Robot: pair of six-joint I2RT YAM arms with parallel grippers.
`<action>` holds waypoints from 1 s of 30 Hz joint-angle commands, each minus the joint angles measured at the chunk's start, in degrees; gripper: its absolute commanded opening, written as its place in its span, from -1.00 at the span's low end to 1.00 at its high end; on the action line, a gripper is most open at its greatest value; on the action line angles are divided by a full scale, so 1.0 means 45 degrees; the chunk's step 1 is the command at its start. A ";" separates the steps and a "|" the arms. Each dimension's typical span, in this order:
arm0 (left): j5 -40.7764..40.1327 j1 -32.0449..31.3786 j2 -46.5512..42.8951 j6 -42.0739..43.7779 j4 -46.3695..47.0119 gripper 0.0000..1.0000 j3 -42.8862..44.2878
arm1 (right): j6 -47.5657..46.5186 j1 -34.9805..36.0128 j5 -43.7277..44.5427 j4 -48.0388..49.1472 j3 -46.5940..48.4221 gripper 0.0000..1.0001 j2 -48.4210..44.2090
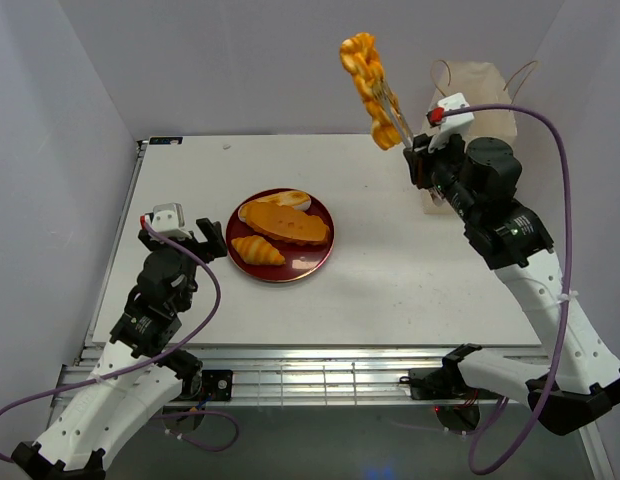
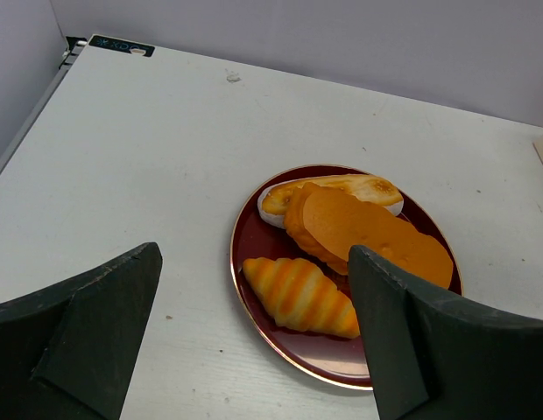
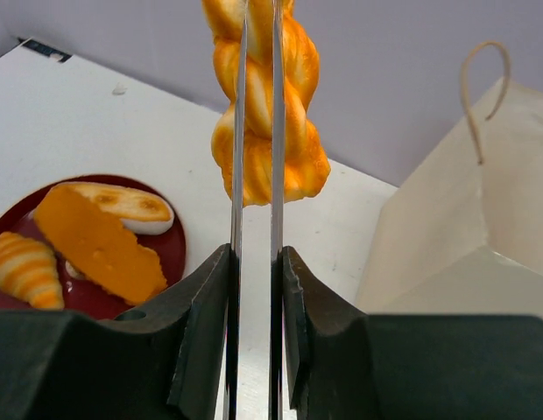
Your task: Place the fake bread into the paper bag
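My right gripper (image 1: 418, 152) is shut on slim metal tongs (image 3: 255, 201), and the tongs pinch a twisted golden bread (image 1: 368, 88) held high in the air, left of the cream paper bag (image 1: 476, 92). In the right wrist view the twisted bread (image 3: 293, 131) hangs between the tong blades, with the bag (image 3: 455, 236) to the right. A dark red plate (image 1: 308, 262) holds a croissant (image 1: 256, 250), an orange slice (image 1: 285, 222) and a long loaf (image 1: 282, 200). My left gripper (image 1: 202, 238) is open and empty just left of the plate; its view shows the croissant (image 2: 298, 295) between the fingers.
The white table's left edge (image 1: 120, 240) lies near my left arm. The bag stands at the back right corner against the wall, its looped handles (image 3: 482, 83) up.
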 commanded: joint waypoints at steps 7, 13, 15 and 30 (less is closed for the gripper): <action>0.0101 -0.0076 -0.0297 -0.0018 0.0157 0.96 0.0057 | 0.0315 -0.2084 0.0811 0.0290 0.1338 -0.54 -0.0567; 0.0199 -0.0076 -0.0414 -0.0076 0.0156 0.96 0.0057 | 0.0921 -0.3781 0.0224 0.0290 0.1866 -0.54 -0.0314; 0.0258 -0.0076 -0.0414 -0.0096 0.0176 0.96 0.0057 | 0.1076 -0.4173 0.0031 0.0309 0.2002 -0.54 -0.0138; 0.0805 -0.0232 -0.0395 -0.0194 0.0215 0.96 0.0076 | 0.2347 -0.7553 -0.2588 0.0309 0.3018 -0.54 0.1912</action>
